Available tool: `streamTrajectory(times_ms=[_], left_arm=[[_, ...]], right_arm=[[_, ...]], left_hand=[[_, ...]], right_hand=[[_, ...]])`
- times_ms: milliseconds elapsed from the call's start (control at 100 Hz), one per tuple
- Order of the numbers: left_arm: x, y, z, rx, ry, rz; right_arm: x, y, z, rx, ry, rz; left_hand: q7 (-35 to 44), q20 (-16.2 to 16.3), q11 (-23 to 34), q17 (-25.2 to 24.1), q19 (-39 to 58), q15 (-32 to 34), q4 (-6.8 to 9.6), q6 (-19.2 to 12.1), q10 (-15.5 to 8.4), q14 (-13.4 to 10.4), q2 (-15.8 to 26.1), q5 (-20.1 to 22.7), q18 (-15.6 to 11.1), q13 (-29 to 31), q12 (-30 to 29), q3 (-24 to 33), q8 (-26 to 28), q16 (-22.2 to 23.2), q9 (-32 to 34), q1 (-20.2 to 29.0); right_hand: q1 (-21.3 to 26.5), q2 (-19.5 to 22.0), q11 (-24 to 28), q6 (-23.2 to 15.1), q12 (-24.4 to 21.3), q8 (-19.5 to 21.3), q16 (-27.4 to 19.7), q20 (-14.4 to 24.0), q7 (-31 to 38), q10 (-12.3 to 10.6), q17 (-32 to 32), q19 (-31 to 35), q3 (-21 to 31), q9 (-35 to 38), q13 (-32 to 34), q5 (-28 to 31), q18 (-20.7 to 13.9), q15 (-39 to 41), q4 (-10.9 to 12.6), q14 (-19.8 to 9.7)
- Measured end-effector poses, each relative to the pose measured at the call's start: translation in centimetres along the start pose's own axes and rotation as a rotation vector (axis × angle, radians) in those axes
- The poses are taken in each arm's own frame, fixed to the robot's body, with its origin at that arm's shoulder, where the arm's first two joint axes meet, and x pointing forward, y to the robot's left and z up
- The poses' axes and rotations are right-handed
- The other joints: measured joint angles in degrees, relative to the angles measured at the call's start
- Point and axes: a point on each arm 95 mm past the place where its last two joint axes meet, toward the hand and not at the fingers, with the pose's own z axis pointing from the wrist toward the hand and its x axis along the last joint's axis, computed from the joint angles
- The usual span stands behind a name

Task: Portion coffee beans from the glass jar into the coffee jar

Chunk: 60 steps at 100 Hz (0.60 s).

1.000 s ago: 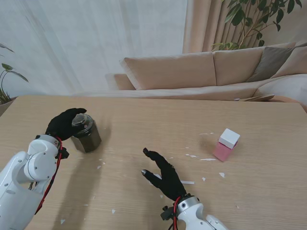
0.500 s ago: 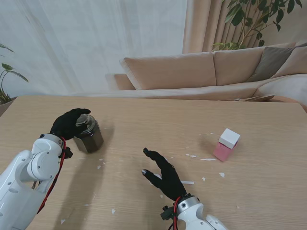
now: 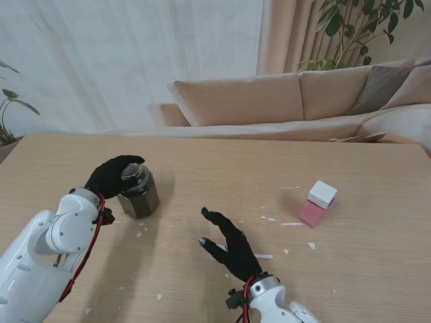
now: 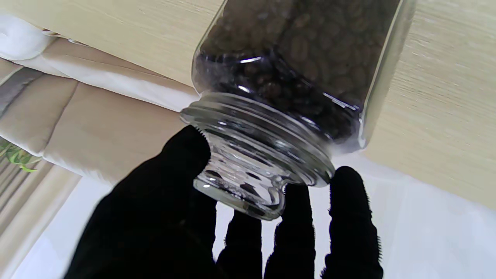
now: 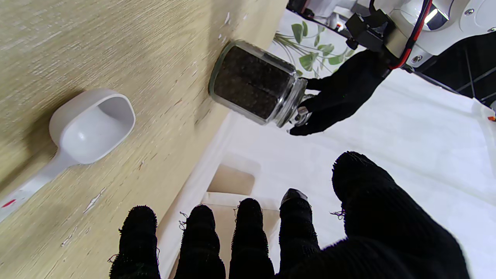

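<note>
At the left of the stand's view, a little below mid-height, the left hand [image 3: 113,176] is closed around the top of the glass jar [image 3: 138,192], thumb on one side of the neck and fingers on the other. The jar is dark with coffee beans [image 4: 294,50] and sits close to the wooden table [image 3: 222,168]; the right wrist view shows it tilted, with its base seemingly just off the surface, though contact there is hard to judge. In the left wrist view the fingers [image 4: 350,217] and thumb wrap the threaded glass neck and the knobbed glass lid [image 4: 248,182]. Toward the lower middle of the stand's view, the right hand [image 3: 229,243] hovers over the table with its fingers spread and nothing in its grasp. Under it lies a white scoop [image 5: 87,126], seen plainly in the right wrist view, lying on the wood with its bowl open toward the camera. Small white flecks are scattered over the table around it. At the right of the stand's view, around mid-height, a pink box with a white cap [image 3: 318,202] stands alone, well apart from both hands.
</note>
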Motion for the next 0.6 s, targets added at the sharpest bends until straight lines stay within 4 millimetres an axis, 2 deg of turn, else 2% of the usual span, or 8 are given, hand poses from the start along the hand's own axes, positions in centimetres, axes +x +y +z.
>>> streamTrajectory(times_ms=[600], left_arm=[[6.6,2.5,-0.4,-0.121,0.105,-0.002]], right_arm=[[0.0,0.0,-0.1,-0.005,0.004,0.003]], left_hand=[[0.0,0.8,0.5,0.2,1.6,-1.2,-0.03,-0.2,-0.1,-0.1,-0.6,0.0,0.9,-1.3,0.6,-0.1,0.0,0.0,0.1,0.0]], right_hand=[[0.0,0.0,0.1,0.0,0.0,0.0,0.0,0.0,0.0,0.0,0.0,0.0,0.0,0.0,0.0,0.0,0.0,0.0,0.0,0.0]])
